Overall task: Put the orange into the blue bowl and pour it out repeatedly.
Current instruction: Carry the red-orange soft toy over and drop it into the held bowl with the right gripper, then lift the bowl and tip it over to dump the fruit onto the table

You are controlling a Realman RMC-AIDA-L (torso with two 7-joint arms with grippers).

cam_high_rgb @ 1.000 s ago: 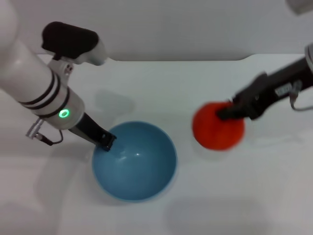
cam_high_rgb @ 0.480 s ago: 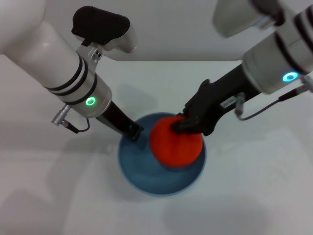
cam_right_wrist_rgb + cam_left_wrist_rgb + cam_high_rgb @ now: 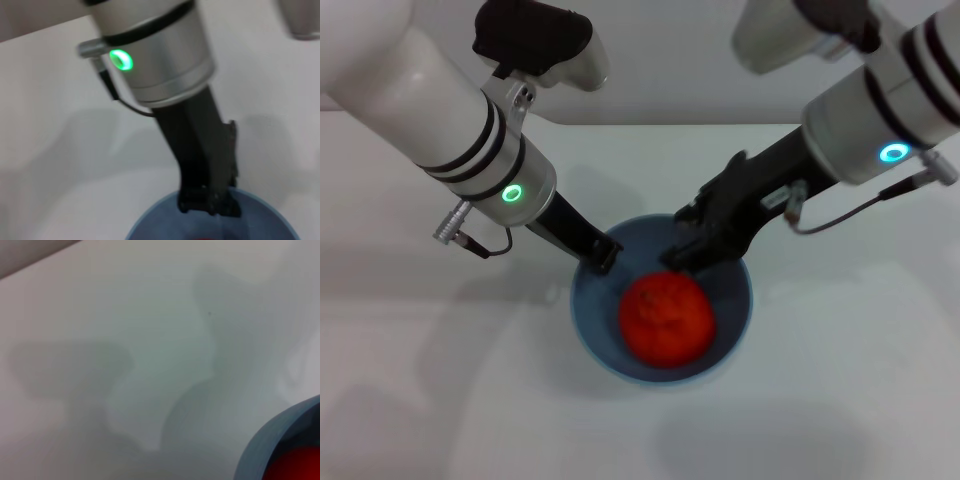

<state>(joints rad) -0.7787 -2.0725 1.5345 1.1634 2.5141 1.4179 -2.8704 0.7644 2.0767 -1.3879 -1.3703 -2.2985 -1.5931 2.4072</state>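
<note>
The orange lies inside the blue bowl, which is held just above the white table at the middle of the head view. My left gripper is shut on the bowl's far-left rim. My right gripper is open just above the bowl's far rim, apart from the orange. The left wrist view shows a piece of the bowl's rim with the orange inside. The right wrist view shows the left gripper clamped on the bowl's rim.
The white table spreads around the bowl on every side. Its far edge meets a grey wall. Both arms reach over the table from the far left and far right.
My right gripper carried the orange from the right to over the bowl and let it go; the orange now lies in the bowl. The bowl and left gripper have shifted right.
</note>
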